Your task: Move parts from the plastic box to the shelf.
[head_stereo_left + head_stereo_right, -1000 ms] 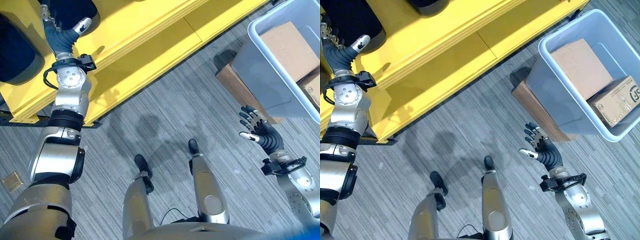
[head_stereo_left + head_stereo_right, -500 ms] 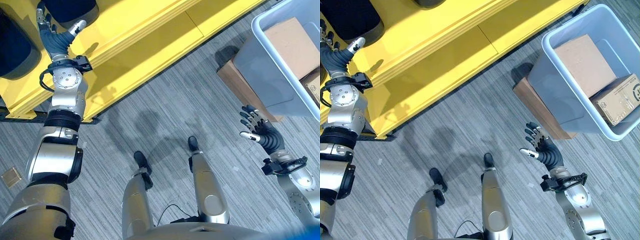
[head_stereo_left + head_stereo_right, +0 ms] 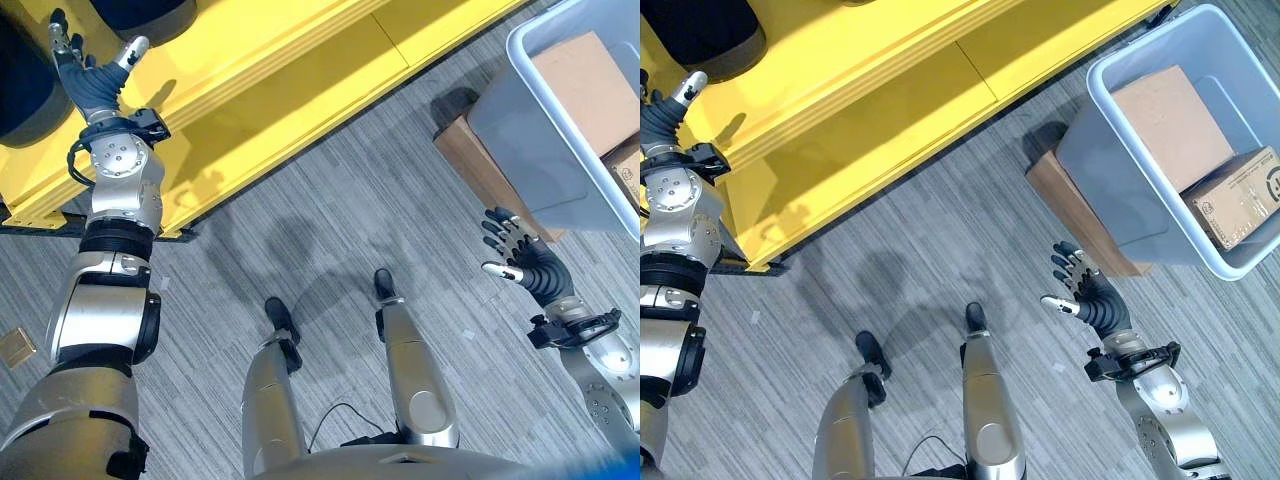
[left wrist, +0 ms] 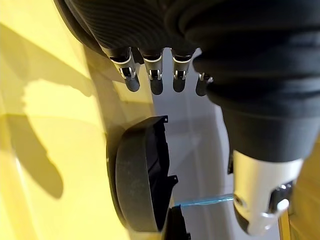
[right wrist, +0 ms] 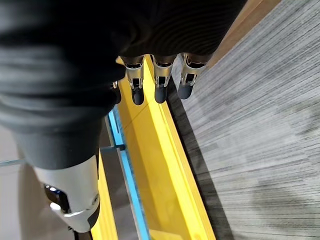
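At the left of the frame the left arm [image 3: 105, 310] is built of rounded silver-grey shells, split by black bands at the joints, with a black clamp ring at the wrist. A dark ribbed cover sleeves the left hand [image 3: 88, 72]; its fingers [image 4: 152, 75] are silver with dark tips. At lower right, the right arm [image 3: 605, 375] and right hand [image 3: 520, 255] are made alike.

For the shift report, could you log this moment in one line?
left hand: open, over yellow shelf | right hand: open, empty | plastic box: cartons inside
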